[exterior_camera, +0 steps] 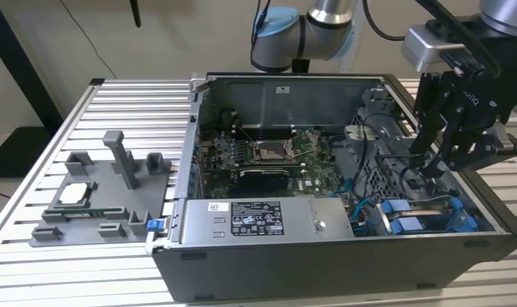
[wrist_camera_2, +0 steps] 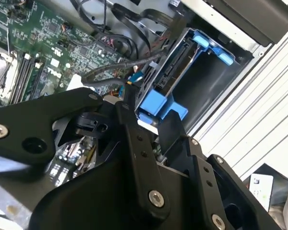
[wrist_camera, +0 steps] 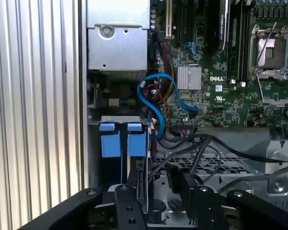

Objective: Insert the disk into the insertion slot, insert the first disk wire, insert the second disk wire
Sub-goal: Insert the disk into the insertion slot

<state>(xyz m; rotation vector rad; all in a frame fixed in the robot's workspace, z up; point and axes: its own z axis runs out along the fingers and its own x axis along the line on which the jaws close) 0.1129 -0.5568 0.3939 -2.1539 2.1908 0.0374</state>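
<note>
At the case's [exterior_camera: 327, 262] near corner, on the exterior view's right, the disk [exterior_camera: 405, 225] sits in the insertion slot [wrist_camera: 120, 118]. Just beyond it, my gripper [exterior_camera: 426, 165] hangs over black wires [wrist_camera: 206, 148], fingers [wrist_camera: 134, 191] apart. The motherboard [exterior_camera: 267, 157] lies farther off.

Count: computer case [exterior_camera: 327, 262] ×1; power supply [exterior_camera: 267, 220] ×1; CPU socket [exterior_camera: 271, 151] ×1; blue tabs [wrist_camera: 110, 140] ×4; blue cable [wrist_camera: 156, 96] ×1.

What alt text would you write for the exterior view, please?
A black gripper hangs above an open computer case at the exterior view's right, near blue drive carriers. A motherboard and a grey power supply sit inside; a grey parts tray lies on the slatted table.
</note>
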